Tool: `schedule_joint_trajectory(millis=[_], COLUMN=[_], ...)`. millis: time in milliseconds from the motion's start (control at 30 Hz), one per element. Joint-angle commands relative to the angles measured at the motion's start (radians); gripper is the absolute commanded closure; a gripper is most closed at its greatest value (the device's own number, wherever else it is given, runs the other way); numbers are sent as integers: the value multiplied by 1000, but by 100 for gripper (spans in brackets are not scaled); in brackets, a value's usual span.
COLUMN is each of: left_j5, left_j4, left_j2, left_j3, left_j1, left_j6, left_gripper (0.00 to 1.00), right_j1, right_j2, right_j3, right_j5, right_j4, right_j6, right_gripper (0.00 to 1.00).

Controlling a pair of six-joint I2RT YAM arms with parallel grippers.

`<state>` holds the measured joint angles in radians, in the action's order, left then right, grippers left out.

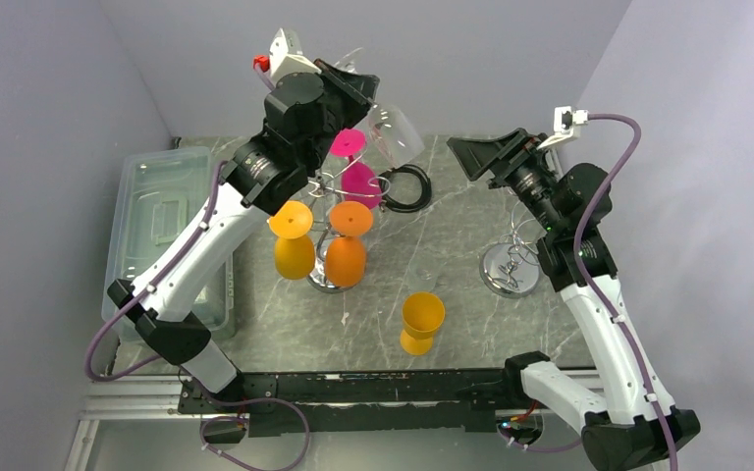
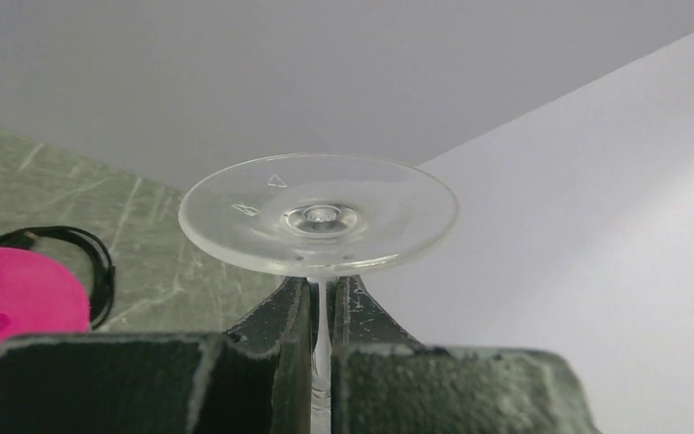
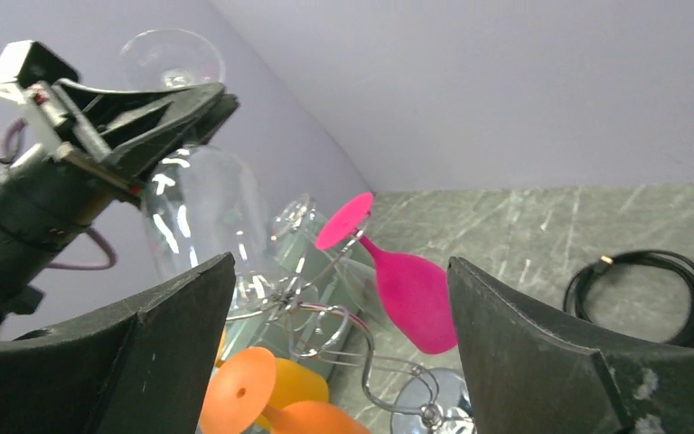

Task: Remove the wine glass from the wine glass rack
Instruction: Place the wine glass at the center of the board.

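Right up against the lens, the left pincer (image 2: 323, 298) is pinching the thin stem of the clear wine glass (image 2: 318, 217), foot on top, bowl below. In the overhead shot it's upper middle, just above the wine glass rack (image 3: 434, 402), where a pink glass (image 3: 411, 289) and orange glasses (image 1: 346, 257) hang. Can't tell if the bowl touches the wires. The right pincer (image 3: 339, 262) is spread wide, gripping nothing.

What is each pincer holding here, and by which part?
The left pincer clamps the clear wine glass by its stem, just below the foot. The right pincer is open and holds nothing.
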<state>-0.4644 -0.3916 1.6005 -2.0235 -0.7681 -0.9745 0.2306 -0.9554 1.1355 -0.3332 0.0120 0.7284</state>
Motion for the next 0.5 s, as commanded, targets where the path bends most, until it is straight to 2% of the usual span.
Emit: schedule_joint_trajectory(millis=[0, 233, 467], left_j5=[7, -5, -12], left_j4=[114, 118, 146], left_j2=[-6, 8, 10], left_j3=[-19, -13, 27], left_j1=[6, 7, 6], left_j6=[-123, -274, -330], left_gripper=[100, 100, 100], right_j1=[-2, 14, 61], right_j2=[25, 2, -43], right_j3=[-21, -63, -35], right_j5=[-75, -121, -99], right_j4=[189, 301, 301], right_j6=[35, 48, 17], right_gripper=[13, 30, 36])
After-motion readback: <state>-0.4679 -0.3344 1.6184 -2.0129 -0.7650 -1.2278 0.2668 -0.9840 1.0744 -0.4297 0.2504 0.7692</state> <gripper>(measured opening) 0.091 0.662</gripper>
